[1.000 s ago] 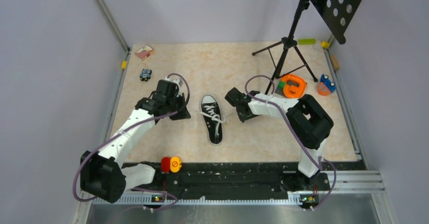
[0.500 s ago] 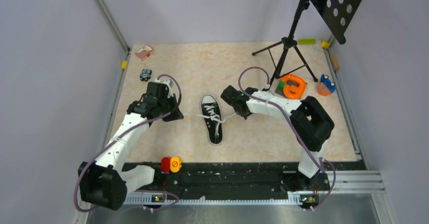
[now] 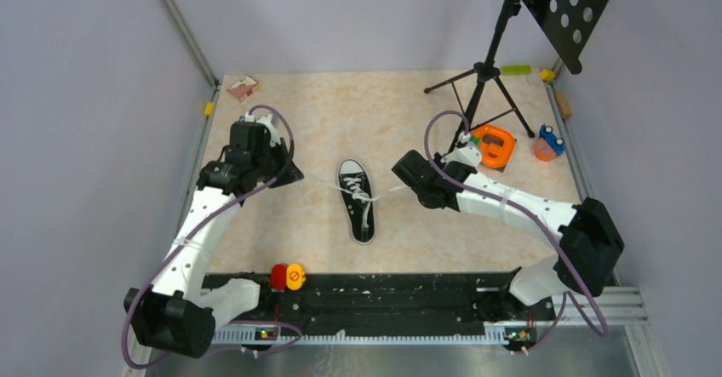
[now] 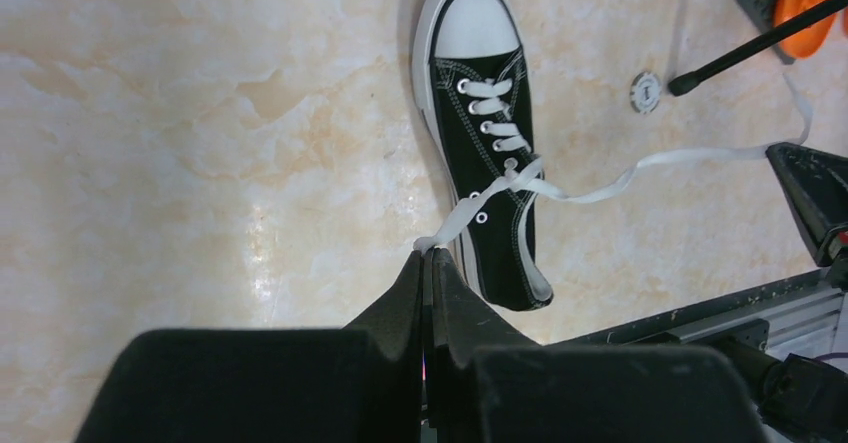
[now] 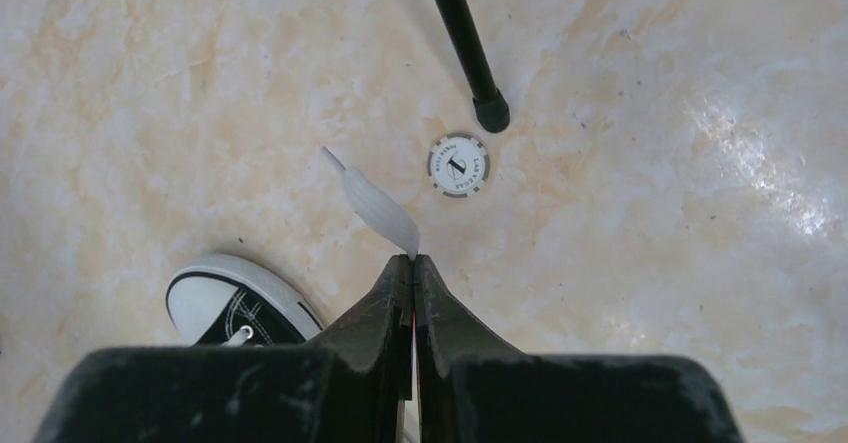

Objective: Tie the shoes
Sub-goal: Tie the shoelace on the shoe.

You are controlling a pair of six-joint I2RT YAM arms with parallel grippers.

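At the left of the marble-patterned table (image 3: 281, 105), the left gripper (image 4: 428, 255) is clenched on the end of one white lace (image 4: 462, 215), which runs taut from its tips to the black sneaker (image 3: 358, 200). The sneaker lies flat mid-table between the two arms, white toe cap pointing away from the bases, laces crossed once above the eyelets; whether that crossing is a real knot is hard to tell. The other lace (image 4: 640, 170) stretches rightward to the right gripper (image 5: 412, 261), pinched shut on it, the lace's flat tip poking out beyond the fingertips. Just past it lie a small white disc (image 5: 458, 165) and a black tripod foot (image 5: 490, 113)
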